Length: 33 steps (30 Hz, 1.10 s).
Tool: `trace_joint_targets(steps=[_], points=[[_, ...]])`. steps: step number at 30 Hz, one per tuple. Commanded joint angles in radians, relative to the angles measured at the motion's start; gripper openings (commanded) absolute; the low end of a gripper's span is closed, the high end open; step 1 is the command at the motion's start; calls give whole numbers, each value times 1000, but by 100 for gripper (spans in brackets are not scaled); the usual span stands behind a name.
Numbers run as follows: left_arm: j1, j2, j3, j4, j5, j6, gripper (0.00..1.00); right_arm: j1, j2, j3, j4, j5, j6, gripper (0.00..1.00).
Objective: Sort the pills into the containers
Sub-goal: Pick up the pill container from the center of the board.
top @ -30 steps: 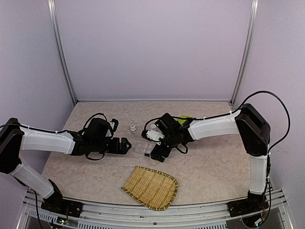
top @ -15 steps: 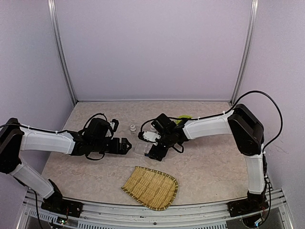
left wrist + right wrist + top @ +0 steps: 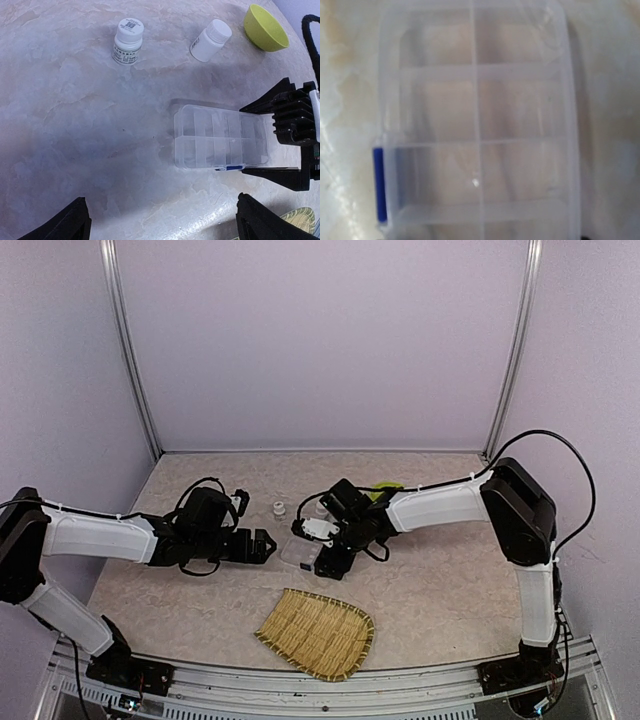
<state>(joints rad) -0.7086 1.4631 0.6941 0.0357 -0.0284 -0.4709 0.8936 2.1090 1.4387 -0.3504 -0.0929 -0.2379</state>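
Clear organiser box (image 3: 220, 142) lies flat on the marbled worktop (image 3: 75, 125), with its blue latch (image 3: 229, 168) on the side nearest the camera. The right hand (image 3: 243, 140) straddles the box's right end with fingers spread; contact unclear. Beyond stand a labelled bottle (image 3: 128, 42), upright, a plain bottle (image 3: 211, 40), also upright, and a green bowl (image 3: 265, 32).

Marbled tbl (image 3: 440, 590): organiser box (image 3: 220, 137), labelled bottle (image 3: 127, 42), plain bottle (image 3: 211, 40), green bowl (image 3: 265, 28), bamboo tray (image 3: 317, 632).
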Motion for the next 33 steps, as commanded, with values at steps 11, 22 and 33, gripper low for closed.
trace_joint_targets(steps=[11,22,33], points=[[-7,-69,-37,49,44,-25,99,-5,-118,-81,78,40,51,56],[-8,-189,-91,261,217,-59,99,0,-349,-163,222,81,264,55],[-55,-203,-94,560,394,-82,99,19,-495,-263,335,-27,450,56]])
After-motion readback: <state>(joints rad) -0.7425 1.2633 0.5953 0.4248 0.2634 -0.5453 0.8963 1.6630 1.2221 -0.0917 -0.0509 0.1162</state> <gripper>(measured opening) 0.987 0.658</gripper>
